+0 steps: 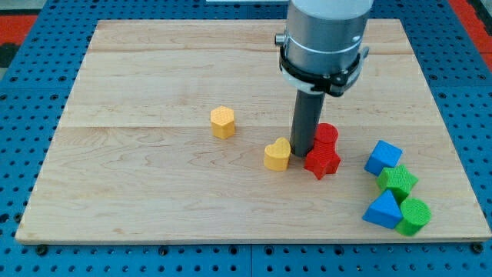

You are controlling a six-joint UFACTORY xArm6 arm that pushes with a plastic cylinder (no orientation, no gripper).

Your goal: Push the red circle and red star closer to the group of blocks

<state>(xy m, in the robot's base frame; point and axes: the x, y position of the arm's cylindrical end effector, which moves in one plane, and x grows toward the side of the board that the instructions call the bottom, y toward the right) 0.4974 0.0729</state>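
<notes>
1. My tip sits low on the wooden board, between the yellow heart on the view's left and the 2 red blocks on the view's right.
2. The red star lies just to the view's right of my tip, apparently touching or nearly touching the rod; the red circle stands just above the star, toward the view's top, also hard against the rod's right side.
3. The group lies further to the view's right and slightly toward the bottom: a blue cube, a green block whose shape is unclear, a blue triangular block and a green cylinder.
4. So the 2 red blocks lie between my tip and the group, which I judge a good line: a push toward the view's right and a little downward should carry them that way.
5. The star is near the blue cube but apart from it; the circle is a bit further off.
6. There are no jaws to open or close here: the arm ends in a plain rod that holds nothing and can only press sideways on a block.
7. A yellow hexagonal block stands well apart at the view's left, out of the way.
8. Risk, as I judge it: the 2 reds may split apart, since the rod meets them off-centre.
</notes>
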